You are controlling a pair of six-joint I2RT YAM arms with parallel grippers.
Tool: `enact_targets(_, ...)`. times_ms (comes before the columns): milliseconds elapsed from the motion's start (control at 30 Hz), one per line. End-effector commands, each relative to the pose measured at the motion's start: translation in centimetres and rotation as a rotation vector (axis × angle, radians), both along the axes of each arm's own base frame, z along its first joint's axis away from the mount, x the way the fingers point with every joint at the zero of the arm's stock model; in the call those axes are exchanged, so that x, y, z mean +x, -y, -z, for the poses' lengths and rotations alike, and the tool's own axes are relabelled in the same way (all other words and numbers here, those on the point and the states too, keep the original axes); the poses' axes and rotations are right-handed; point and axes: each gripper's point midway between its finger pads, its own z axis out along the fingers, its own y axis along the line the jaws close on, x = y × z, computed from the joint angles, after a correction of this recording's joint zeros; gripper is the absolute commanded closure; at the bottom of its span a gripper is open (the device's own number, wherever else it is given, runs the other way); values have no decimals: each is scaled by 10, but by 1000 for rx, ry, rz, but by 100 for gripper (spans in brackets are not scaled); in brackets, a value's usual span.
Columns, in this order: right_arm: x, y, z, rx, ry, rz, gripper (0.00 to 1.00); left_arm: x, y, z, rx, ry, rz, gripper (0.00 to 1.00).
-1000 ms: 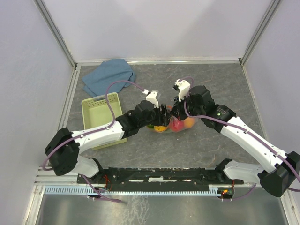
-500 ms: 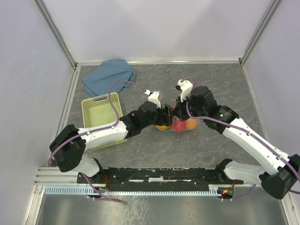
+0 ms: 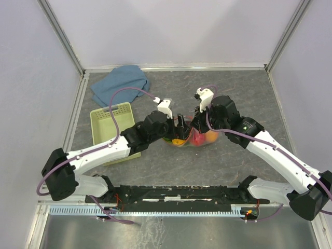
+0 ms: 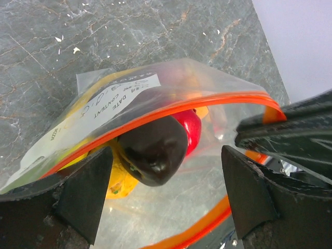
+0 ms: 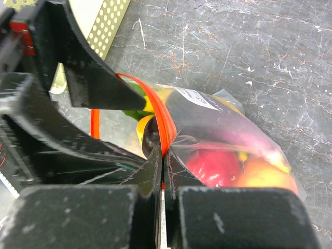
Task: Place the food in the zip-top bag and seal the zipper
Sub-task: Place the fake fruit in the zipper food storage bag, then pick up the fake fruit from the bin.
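Two robot pincers meet at a clear plastic zip-top bag (image 5: pixel 223 127) of toy food (image 4: pixel 153 148), mid grey stone table (image 3: pixel 244 93).
The right pincer (image 5: pixel 163 161) pinches the red-orange zipper strip (image 5: pixel 161 119); the left pincer (image 4: pixel 166 192) is spread wide by the bag's open mouth.

The only writing I can read sits on the white panel (image 4: pixel 111 99) printed on the side of the zip-top bag (image 4: pixel 218 91), seen from my left wrist. It carries two words in dark capitals, "DATE" and "CONTENT", running tilted across the panel. Smaller print stands along the panel's edges, but it is too blurred for me to read. From my right wrist the same panel shows as a white patch with illegible marks.
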Motion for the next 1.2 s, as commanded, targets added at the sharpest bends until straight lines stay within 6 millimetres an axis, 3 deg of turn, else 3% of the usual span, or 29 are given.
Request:
enact_targets(0, 11, -7, -32, 74, 101, 15, 98, -7, -18, -30, 9, 16, -28, 9)
enact_targets(567, 14, -1, -28, 61, 139, 29, 98, -18, -154, -5, 304, -129, -471, 8)
enact_targets(767, 12, -2, -26, 66, 140, 20, 98, -17, -209, 14, 383, -250, -651, 9)
enact_targets(1167, 5, -2, -25, 93, 138, 5, 98, -29, -293, 72, 573, -528, -920, 8)
